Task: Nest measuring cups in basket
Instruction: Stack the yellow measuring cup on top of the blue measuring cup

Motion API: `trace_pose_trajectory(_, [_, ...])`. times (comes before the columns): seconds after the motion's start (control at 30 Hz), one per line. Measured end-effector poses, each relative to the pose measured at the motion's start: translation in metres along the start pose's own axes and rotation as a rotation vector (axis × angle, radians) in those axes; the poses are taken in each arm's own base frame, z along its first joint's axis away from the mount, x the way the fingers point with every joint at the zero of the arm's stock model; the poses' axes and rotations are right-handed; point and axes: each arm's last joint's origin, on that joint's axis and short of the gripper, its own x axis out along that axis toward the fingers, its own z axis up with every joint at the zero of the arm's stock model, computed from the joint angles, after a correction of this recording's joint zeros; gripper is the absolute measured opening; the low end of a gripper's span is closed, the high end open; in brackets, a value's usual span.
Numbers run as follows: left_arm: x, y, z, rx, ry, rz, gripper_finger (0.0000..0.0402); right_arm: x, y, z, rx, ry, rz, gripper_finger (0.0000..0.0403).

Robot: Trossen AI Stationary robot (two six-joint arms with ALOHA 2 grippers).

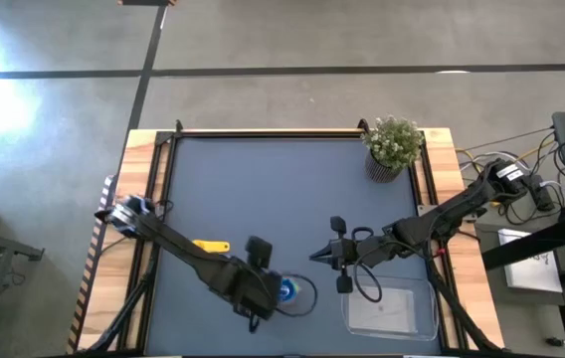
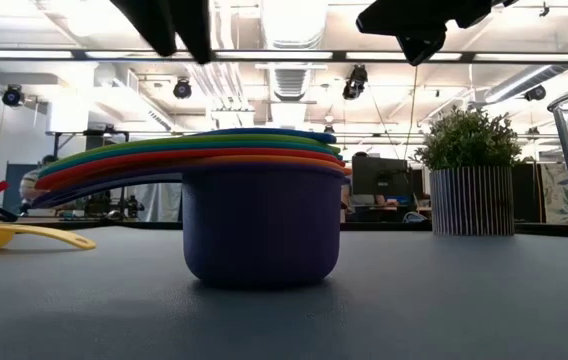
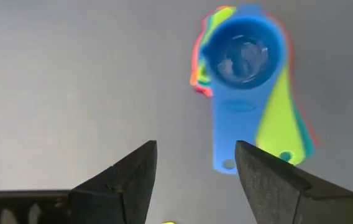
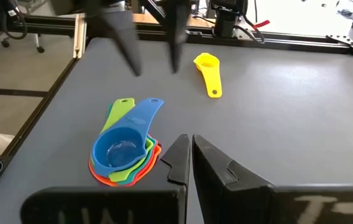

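1. The left gripper (image 3: 195, 177) hangs just above the stack of measuring cups (image 4: 123, 152). Its two fingers are spread apart and hold nothing.
2. The stack sits on the table (image 1: 263, 189), near its front edge, about in the middle. The blue cup (image 3: 245, 53) is on top, and green, red and orange cups peek out under it.
3. The yellow cup (image 1: 211, 245) lies alone, off to the left of the stack, not touching it.
4. The basket (image 1: 390, 310) sits at the table's front right corner.
5. The right gripper (image 4: 192, 158) waits above the table between the stack and the basket. Its fingers are pressed together.
6. A potted plant (image 1: 394, 146) stands at the back right corner.
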Motion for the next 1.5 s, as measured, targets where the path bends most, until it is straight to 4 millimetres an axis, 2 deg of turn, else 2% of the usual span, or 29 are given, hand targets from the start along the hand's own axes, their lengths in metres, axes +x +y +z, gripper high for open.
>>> trace_pose_trajectory(0.2, [0.003, 0.026, -0.07, -0.202, -0.061, -0.032, 0.0193, 0.0, 0.0, 0.0, -0.001, 0.003, 0.0, 0.0009])
trace_pose_trajectory(0.4, [0.016, 0.037, -0.145, -0.396, -0.01, -0.021, 0.0188, 0.0, -0.001, 0.0, -0.002, 0.0, -0.017, 0.0009])
trace_pose_trajectory(0.5, [0.024, 0.041, -0.172, -0.503, 0.021, -0.037, 0.0195, 0.0, -0.001, 0.0, -0.001, -0.002, -0.019, 0.0009])
trace_pose_trajectory(0.63, [0.037, 0.041, -0.196, -0.578, 0.047, -0.083, 0.0218, 0.001, -0.001, -0.001, 0.0, -0.002, -0.022, 0.0009])
trace_pose_trajectory(0.8, [0.051, 0.04, -0.212, -0.611, 0.085, -0.086, 0.0251, 0.002, -0.001, -0.001, -0.001, -0.001, -0.022, 0.0009])
trace_pose_trajectory(0.97, [0.063, 0.041, -0.219, -0.62, 0.135, -0.056, 0.0266, 0.002, -0.001, -0.002, -0.001, 0.0, -0.022, 0.0009])
trace_pose_trajectory(1.2, [0.079, 0.038, -0.217, -0.589, 0.17, -0.096, 0.0268, 0.002, -0.001, -0.002, -0.001, 0.001, -0.021, 0.0009])
trace_pose_trajectory(1.37, [0.089, 0.039, -0.214, -0.551, 0.216, -0.079, 0.0248, 0.002, -0.001, -0.003, -0.002, 0.002, -0.021, 0.0009])
trace_pose_trajectory(1.5, [0.094, 0.04, -0.206, -0.489, 0.236, -0.092, 0.0201, 0.002, -0.001, -0.003, -0.002, 0.003, -0.021, 0.0009])
